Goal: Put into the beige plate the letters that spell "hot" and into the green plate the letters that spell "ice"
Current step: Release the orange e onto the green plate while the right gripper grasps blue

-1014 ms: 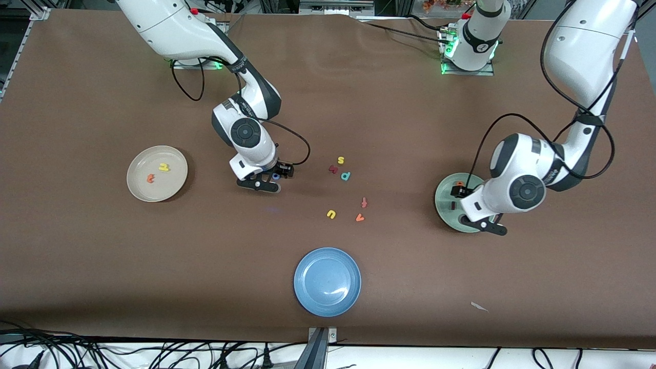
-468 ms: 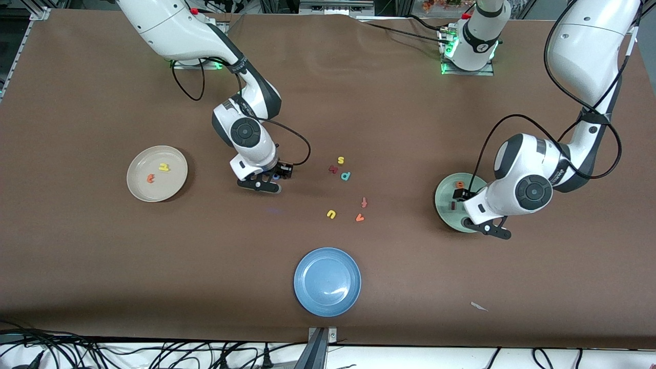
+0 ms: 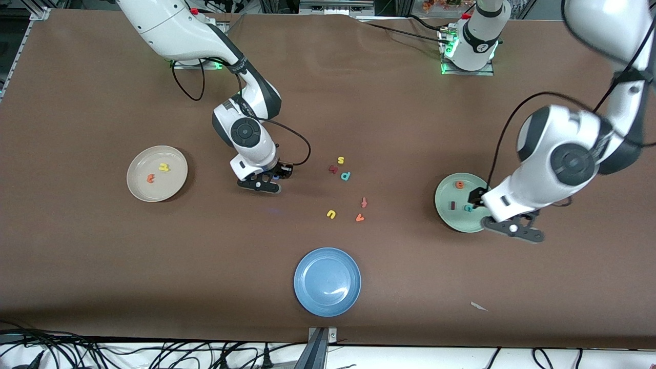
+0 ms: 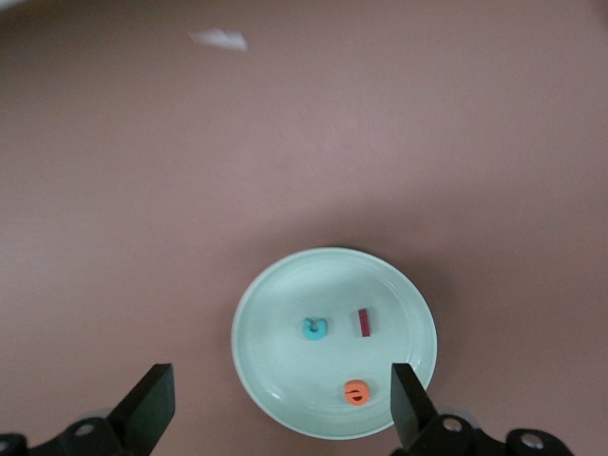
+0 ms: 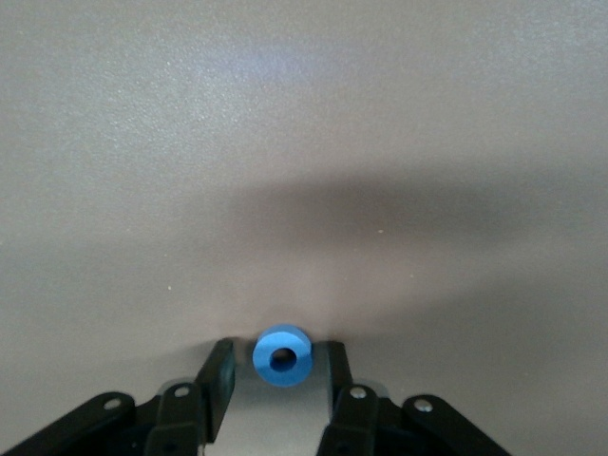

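The beige plate (image 3: 157, 173) holds the yellow h (image 3: 164, 166) and orange t (image 3: 150, 178), both lying flat. The blue ring-shaped o (image 5: 282, 356) lies flat on the table. The pale green plate (image 4: 334, 341) holds the teal c (image 4: 314, 329), dark red i (image 4: 363, 322) and orange e (image 4: 356, 391), apart from one another

I see open bench between the beige plate (image 3: 157, 173) and the right gripper (image 3: 266, 180), nothing lying there. Toward the left arm's end from that gripper, loose letters (image 3: 346, 195) crowd the bench; the blue plate (image 3: 327, 281) sits nearer the camera.
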{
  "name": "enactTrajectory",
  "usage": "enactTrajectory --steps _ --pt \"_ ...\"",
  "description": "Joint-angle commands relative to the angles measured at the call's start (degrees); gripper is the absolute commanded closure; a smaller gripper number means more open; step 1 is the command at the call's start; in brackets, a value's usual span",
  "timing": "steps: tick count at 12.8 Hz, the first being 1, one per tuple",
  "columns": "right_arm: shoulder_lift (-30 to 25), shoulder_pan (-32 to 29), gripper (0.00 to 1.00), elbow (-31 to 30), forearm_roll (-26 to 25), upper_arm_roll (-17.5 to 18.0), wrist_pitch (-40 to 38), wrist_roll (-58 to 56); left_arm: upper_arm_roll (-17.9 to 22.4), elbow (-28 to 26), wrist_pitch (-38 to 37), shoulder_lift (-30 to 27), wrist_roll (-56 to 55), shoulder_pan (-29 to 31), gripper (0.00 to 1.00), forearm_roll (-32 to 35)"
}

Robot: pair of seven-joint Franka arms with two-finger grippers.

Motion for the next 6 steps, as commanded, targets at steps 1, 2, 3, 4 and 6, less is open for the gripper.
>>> enactTrajectory --steps 1,2,3,4,6 --pt "0.2 0.4 0.57 0.2 -1.1 -0.3 0.3 0.3 0.4 1.6 -1.4 -4.8 1.0 0.0 0.00 0.3" --pt "0.2 0.5 0.63 0.1 -1.1 -0.3 0.2 0.4 0.5 1.7 -1.4 -7.5 0.7 0.0 0.00 -1.1" --pt "0.2 0.4 0.64 0.3 -1.1 -0.3 0.1 0.4 1.2 0.9 -1.6 -10.7 0.9 0.0 0.00 -3.8" --pt "0.2 0.5 0.75 0.2 -1.1 -0.3 0.1 0.4 1.7 0.3 -3.1 -13.8 0.8 -0.2 0.00 -6.1" --pt "0.1 0.4 0.76 0.2 -1.1 -0.3 0.0 -0.1 7.1 -0.3 -9.0 -19.1 0.9 -4.9 0.00 -7.2"
